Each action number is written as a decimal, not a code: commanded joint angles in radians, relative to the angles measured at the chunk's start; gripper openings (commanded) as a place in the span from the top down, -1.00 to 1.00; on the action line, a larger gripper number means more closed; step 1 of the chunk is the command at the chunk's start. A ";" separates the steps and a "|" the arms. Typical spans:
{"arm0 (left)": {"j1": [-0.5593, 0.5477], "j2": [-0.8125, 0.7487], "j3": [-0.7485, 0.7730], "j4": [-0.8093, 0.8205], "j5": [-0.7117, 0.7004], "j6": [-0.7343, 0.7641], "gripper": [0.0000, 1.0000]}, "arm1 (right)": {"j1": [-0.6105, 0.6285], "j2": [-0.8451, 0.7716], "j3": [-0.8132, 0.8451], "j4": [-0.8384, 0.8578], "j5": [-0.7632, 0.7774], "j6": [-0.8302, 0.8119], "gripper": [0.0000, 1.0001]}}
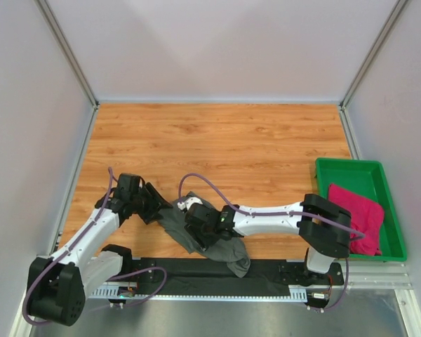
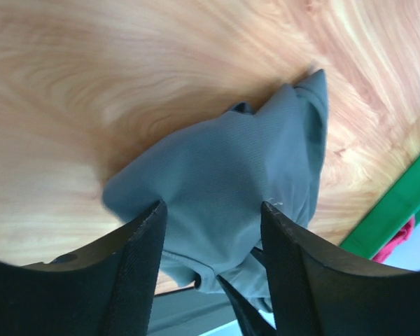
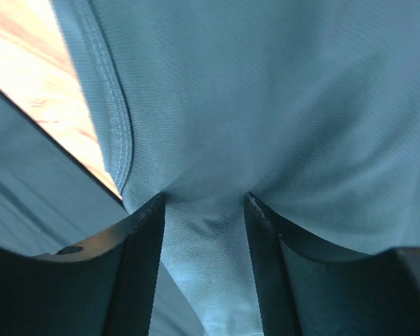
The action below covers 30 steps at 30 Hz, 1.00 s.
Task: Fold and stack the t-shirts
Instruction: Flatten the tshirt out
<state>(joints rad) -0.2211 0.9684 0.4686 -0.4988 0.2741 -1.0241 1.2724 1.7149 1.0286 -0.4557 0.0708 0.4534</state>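
right end effector (image 3: 204, 199): part open around grey t-shirt (image 3: 266, 105) fold | left end effector (image 2: 211, 206): spread, straddling same shirt

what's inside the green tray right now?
A bunched pink t-shirt lies in the near right part of the green tray; its far left floor shows bare. Anything beneath the shirt is covered.
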 commanded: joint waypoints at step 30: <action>0.005 -0.020 0.024 -0.101 -0.144 -0.004 1.00 | 0.110 0.060 0.079 0.100 0.081 -0.104 -0.02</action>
<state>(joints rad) -0.2211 0.9901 0.4381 -0.5632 0.1535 -1.0386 1.3796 1.7435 1.0756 -0.3988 0.1032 0.3683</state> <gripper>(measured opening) 0.017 0.534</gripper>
